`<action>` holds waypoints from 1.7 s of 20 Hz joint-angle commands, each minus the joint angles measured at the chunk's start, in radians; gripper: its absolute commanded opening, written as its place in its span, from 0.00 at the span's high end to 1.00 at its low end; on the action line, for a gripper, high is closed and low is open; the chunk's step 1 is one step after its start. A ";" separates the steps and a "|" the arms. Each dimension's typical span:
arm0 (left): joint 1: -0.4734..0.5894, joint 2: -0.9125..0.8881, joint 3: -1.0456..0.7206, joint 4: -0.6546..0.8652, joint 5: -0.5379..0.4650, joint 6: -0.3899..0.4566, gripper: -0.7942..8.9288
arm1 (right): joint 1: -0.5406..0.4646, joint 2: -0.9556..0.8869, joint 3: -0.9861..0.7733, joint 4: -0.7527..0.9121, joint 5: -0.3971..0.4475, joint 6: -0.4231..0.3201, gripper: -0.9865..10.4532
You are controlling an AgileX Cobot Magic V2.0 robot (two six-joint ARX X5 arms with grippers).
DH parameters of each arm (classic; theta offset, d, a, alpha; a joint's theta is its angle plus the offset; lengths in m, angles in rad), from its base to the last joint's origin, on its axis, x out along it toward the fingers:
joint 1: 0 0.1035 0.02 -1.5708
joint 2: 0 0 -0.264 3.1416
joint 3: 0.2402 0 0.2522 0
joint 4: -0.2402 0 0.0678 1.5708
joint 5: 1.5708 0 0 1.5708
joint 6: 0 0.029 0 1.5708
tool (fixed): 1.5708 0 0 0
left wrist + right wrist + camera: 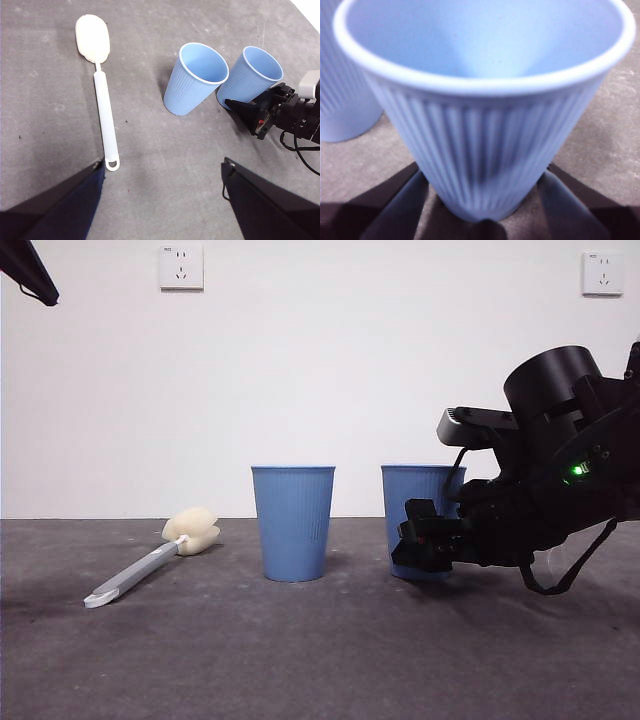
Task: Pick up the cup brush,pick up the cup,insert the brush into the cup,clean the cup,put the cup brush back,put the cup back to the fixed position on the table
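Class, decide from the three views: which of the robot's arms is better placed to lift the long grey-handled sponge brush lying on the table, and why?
Left. The left gripper hangs open above the grey-handled sponge brush, while the right gripper already straddles a blue ribbed plastic cup, farther from the brush.

Table (300,660): brush (150,562), two cups (293,522)

The right arm (555,480) is matte black with a round drum joint. A green light glows on it. A grey camera bar and looping black cables sit by its wrist.

Second cup (293,522) crowds the cup (420,502); the table (300,660) around the cup brush (150,562) lies open.
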 commanded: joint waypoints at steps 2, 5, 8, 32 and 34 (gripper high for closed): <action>-0.002 -0.002 -0.009 -0.011 0.000 0.013 0.52 | 0.004 0.027 -0.027 -0.111 -0.018 0.042 0.60; -0.002 0.000 -0.009 -0.025 0.000 0.013 0.52 | 0.004 -0.018 -0.027 -0.156 -0.018 0.045 0.56; -0.002 0.001 -0.009 -0.024 -0.001 0.013 0.52 | 0.004 -0.076 -0.027 -0.208 -0.018 0.042 0.55; -0.002 0.013 -0.009 -0.110 0.086 0.032 0.94 | 0.005 -1.184 0.179 -1.849 -0.295 0.067 0.91; -0.002 0.013 -0.009 -0.110 0.115 0.032 0.93 | 0.005 -1.184 0.208 -1.905 -0.295 0.033 0.92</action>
